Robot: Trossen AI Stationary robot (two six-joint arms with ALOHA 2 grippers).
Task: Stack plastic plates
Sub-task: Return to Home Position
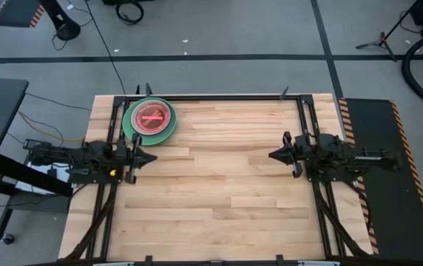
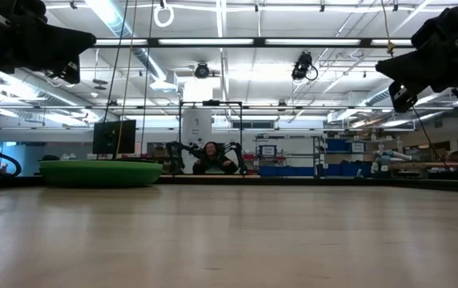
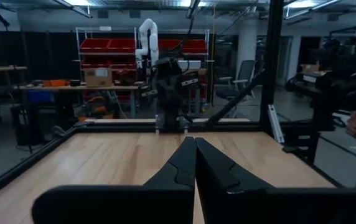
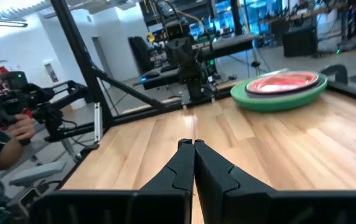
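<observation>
Stack of plates [image 1: 149,120] sits at a far corner of the counter [image 1: 226,207], on the left arm's side. A wide green plate is at the bottom, a dark ring shows above it, and a red plate is on top.

Left gripper [image 1: 151,157] hangs near the stack, off the side that faces the counter's middle, not touching it. Its fingers [image 3: 181,163] are pressed together tip to tip with nothing between them. Right gripper [image 1: 273,154] is well apart from the stack and points back toward the left one. Its fingers [image 4: 181,165] are likewise closed on nothing.

Job looks finished bar parking the arms.

Risks, as judged:
- The left arm is the one close to the stack. A swing toward it while pulling back could clip the green rim and shove the pile against the black frame rail [image 1: 211,97] just beyond the stack.
- From above, the red top plate looks a shade off-centre. It is smooth plastic on plastic, so a knock could let the upper plates creep.

Hard to make out:
- The plates between the green base and the red top are nested out of sight, so no count is possible.
- The pale streak on the red plate could be glare or a mark; cannot say.
- The left wrist view misses the stack entirely.
- A person [image 2: 210,158] sits in the room far behind the stack.
- A hand [image 4: 19,129] shows at the edge of the right wrist view, its owner mostly cut off.
</observation>
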